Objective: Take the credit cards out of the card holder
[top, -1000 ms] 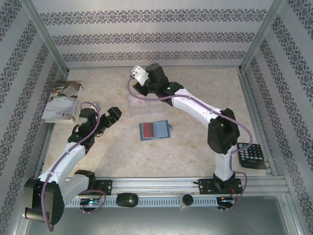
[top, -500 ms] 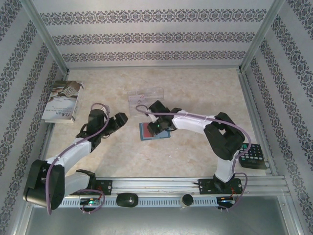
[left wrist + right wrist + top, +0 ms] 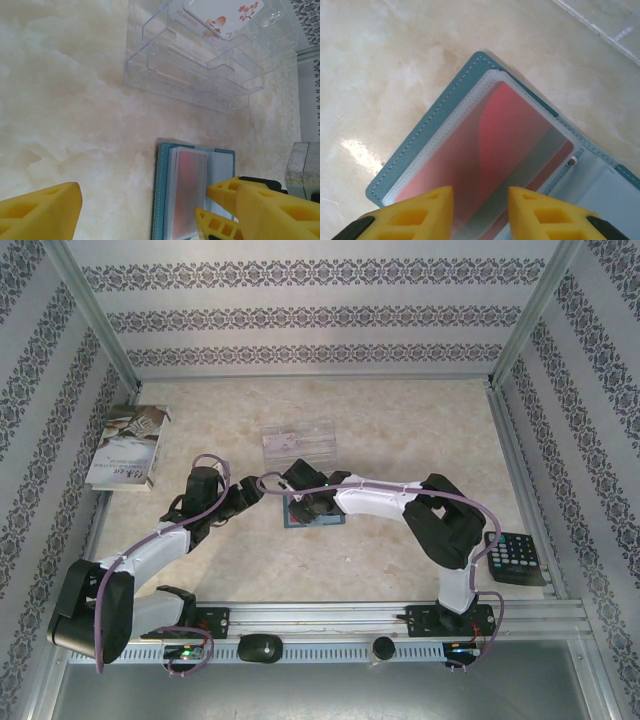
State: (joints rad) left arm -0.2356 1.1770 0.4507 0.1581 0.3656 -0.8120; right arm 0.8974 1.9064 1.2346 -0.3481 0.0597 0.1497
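Note:
The teal card holder [image 3: 325, 519] lies open at the table's middle. Its clear sleeves hold a red credit card [image 3: 505, 145], which is also in the left wrist view [image 3: 192, 190]. My right gripper [image 3: 477, 197] hangs just over that sleeve page. Its jaws are a little apart, with nothing pinched between them. From above, it [image 3: 303, 497] covers most of the holder. My left gripper [image 3: 245, 497] is wide open and empty just left of the holder. The holder's teal left edge [image 3: 162, 200] lies between its fingers.
A clear plastic tray [image 3: 297, 443] stands just behind the holder, with a white card with red print [image 3: 222, 12] in it. A white booklet [image 3: 128, 447] lies at the far left. A black calculator [image 3: 515, 558] sits at the right edge.
My right arm has swung from above the clear tray down onto the open card holder. My left gripper has moved right, up to the holder's left edge, and its jaws have narrowed slightly.

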